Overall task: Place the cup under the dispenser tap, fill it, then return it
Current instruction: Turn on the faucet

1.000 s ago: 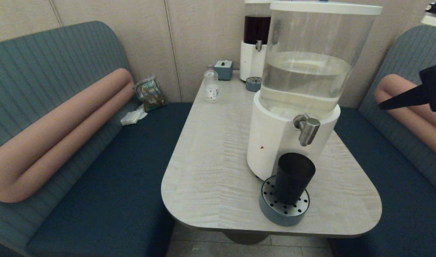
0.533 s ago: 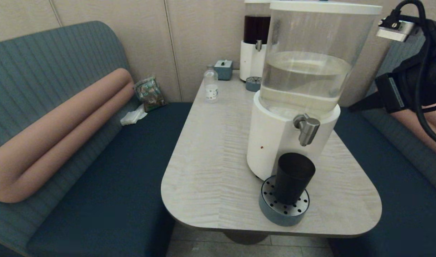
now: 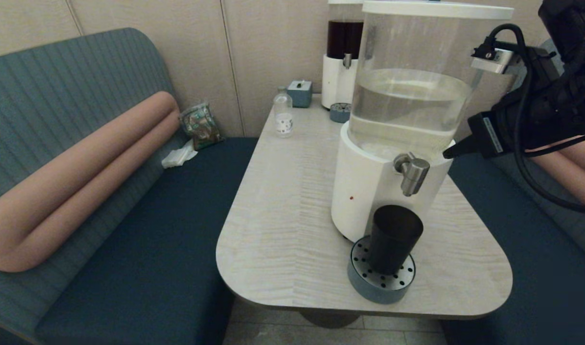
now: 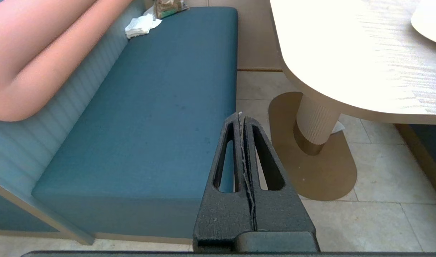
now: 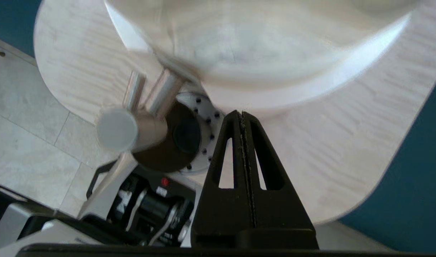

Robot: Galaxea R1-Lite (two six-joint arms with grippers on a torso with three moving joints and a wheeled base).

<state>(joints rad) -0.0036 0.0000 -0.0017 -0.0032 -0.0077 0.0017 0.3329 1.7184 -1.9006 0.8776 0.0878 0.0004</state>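
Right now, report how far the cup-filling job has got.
Done: the cup stands on the drip tray under the dispenser tap. In hand: the right gripper, shut and empty, is beside the tap, not touching it. Left: open the tap, fill, return the cup. The left gripper is parked, shut, beside the table.

The right arm ran off the head view's right edge. In the right wrist view the dispenser tap covered part of the cup, and the white dispenser was blurred and cropped.
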